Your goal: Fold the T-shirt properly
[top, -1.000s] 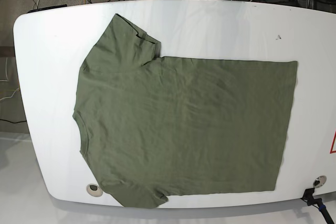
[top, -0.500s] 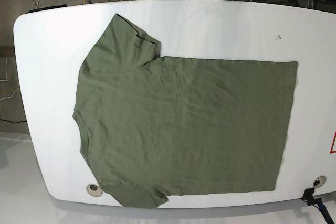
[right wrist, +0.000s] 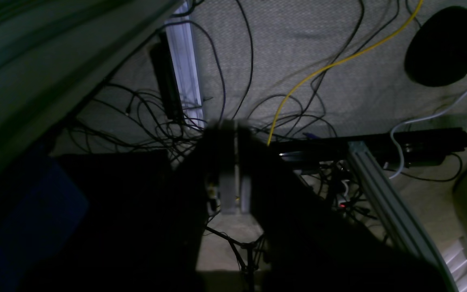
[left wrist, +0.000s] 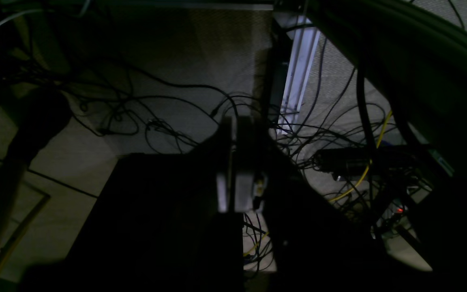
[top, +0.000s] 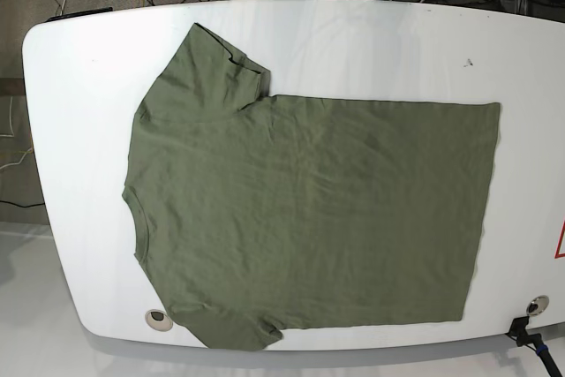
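Note:
The olive-green T-shirt (top: 309, 209) lies spread flat on the white table (top: 79, 68), neck to the left and hem to the right. One sleeve points to the far edge, the other reaches the near edge. My left gripper (left wrist: 233, 121) is shut and empty; in the left wrist view it hangs over the floor and cables, away from the shirt. My right gripper (right wrist: 233, 123) is also shut and empty over the floor behind the table. Neither wrist view shows the shirt.
Tangled cables (left wrist: 318, 134) and a yellow cable (right wrist: 318, 69) lie on the floor behind the table. A round black base (right wrist: 444, 44) stands on the floor. A small round insert (top: 156, 316) sits near the table's front left edge, another (top: 536, 305) at front right.

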Controlling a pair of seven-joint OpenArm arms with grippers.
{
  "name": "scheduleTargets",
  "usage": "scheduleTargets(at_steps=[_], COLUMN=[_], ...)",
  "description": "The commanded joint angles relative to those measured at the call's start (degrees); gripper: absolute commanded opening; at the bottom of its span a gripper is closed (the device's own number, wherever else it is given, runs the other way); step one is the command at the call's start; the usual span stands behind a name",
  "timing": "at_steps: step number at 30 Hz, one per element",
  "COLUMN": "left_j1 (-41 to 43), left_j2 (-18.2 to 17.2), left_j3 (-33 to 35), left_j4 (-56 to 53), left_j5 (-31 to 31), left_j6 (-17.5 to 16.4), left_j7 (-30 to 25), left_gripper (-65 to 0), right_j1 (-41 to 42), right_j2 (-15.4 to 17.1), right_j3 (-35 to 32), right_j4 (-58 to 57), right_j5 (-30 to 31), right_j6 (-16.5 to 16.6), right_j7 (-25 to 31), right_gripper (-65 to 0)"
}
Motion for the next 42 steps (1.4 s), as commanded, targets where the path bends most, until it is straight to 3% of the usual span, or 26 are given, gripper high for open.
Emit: scheduleTargets(at_steps=[1,22,27,42], left_j1=[-0.27,0.03,3.37,3.19], left_j2=[-0.2,-0.42,-1.09,-1.31], left_j3=[-0.11,0.19,0.27,0.3], left_j4=[0.29,-0.05,1.67,2.66], left_j5=[-0.2,-0.19,-0.26,-0.06], left_j6=[0.15,0.05,-0.05,-0.17], left_j7=[0.05,0.49,-0.1,-1.33], left_gripper=[-65.0,-65.0,-65.0,-64.7], right_j1=[0.1,-0.36,-2.22,-2.87], right_j2=[0.06,0.25,0.92,0.34], right_j3=[0.04,0.05,0.05,-0.56], right_j4=[0.08,0.26,1.14,2.05], right_j5=[0.01,0.0,-0.09,-0.15], right_j6=[0.44,0.72,1.56,0.53], right_j7=[0.24,-0.13,-0.1,0.69], right_gripper=[-64.6,-64.4,-64.3,-64.4])
